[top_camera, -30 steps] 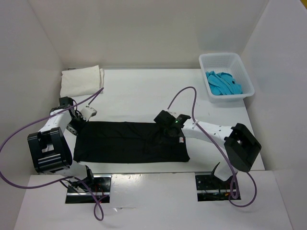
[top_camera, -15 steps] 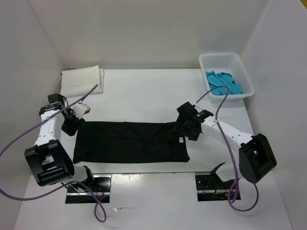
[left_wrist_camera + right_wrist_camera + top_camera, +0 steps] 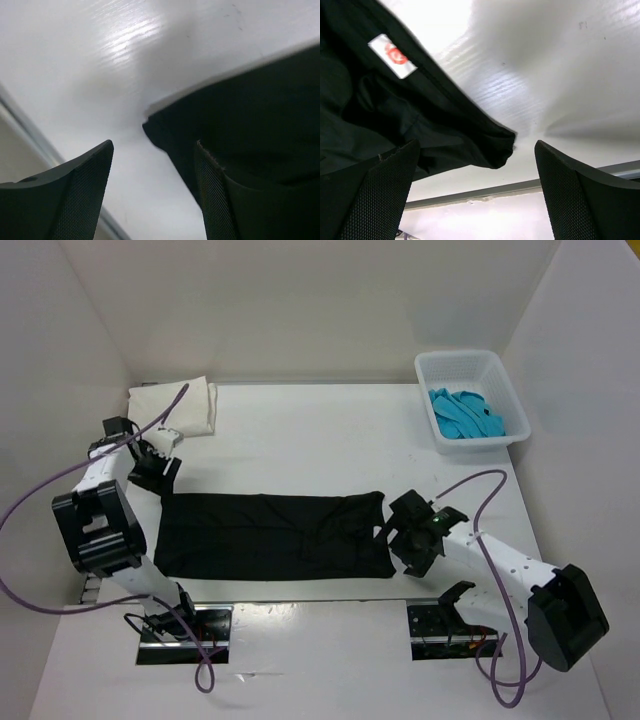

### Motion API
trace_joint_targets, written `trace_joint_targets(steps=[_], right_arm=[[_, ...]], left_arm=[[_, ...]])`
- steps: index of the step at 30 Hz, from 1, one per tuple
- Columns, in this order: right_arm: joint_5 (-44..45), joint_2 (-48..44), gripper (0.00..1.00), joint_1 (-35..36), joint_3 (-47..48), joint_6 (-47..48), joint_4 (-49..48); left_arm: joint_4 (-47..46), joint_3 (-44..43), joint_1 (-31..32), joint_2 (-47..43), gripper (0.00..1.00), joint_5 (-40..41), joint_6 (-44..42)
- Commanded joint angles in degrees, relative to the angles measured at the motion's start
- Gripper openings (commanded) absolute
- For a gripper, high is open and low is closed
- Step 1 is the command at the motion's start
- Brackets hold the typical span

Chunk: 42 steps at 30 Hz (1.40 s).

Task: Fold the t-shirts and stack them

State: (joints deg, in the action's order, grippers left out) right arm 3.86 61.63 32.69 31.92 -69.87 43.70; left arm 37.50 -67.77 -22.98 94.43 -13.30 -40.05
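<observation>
Top external view: the black t-shirt lies flat as a long band on the white bench, with a tool at each end.
Beyond its far-left corner sits the cream-white t-shirt, folded. The left tool is just at that corner, its fingers apart and the corner showing between them. At the black t-shirt's right end, the right tool has its fingers spread wide, and the cloth's corner lies loose between them. Well beyond the right end, the turquoise t-shirt lies crumpled in a white basket.
</observation>
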Motion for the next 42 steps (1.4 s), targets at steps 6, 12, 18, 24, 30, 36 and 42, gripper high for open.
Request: trace_joint_targets(steps=[6, 12, 18, 24, 30, 36, 42], right_arm=[[-3.9, 8.2, 0.86, 0.0, -2.0, 0.1, -4.3], [-3.9, 10.6, 0.40, 0.0, -1.4, 0.9, -4.3], [-4.3, 14.8, 0.00, -3.7, 2.2, 5.1, -7.7], [-1.6, 27.6, 0.00, -12.6, 15.9, 14.8, -10.2], [1.9, 46.9, 0.00, -19.6, 39.1, 26.8, -12.2], [12.2, 75.4, 0.01, -17.1, 84.1, 37.1, 0.1], [15.2, 94.3, 1.00, -16.7, 139.6, 42.8, 16.5]], left_arm=[[-8.1, -0.4, 1.2, 8.0, 0.73, 6.6, 5.4], [-8.1, 4.0, 1.2, 7.4, 0.73, 9.8, 4.4], [-6.4, 6.5, -0.5, 3.3, 0.73, 9.8, 3.2], [-3.0, 5.4, -2.7, -0.9, 0.75, 10.3, 2.0], [0.6, 3.4, -4.9, -2.0, 0.75, 10.8, 1.5], [5.1, 2.2, -4.9, -2.0, 0.76, 10.8, 1.5], [7.2, 1.1, -2.8, -1.4, 0.76, 9.4, 2.0]])
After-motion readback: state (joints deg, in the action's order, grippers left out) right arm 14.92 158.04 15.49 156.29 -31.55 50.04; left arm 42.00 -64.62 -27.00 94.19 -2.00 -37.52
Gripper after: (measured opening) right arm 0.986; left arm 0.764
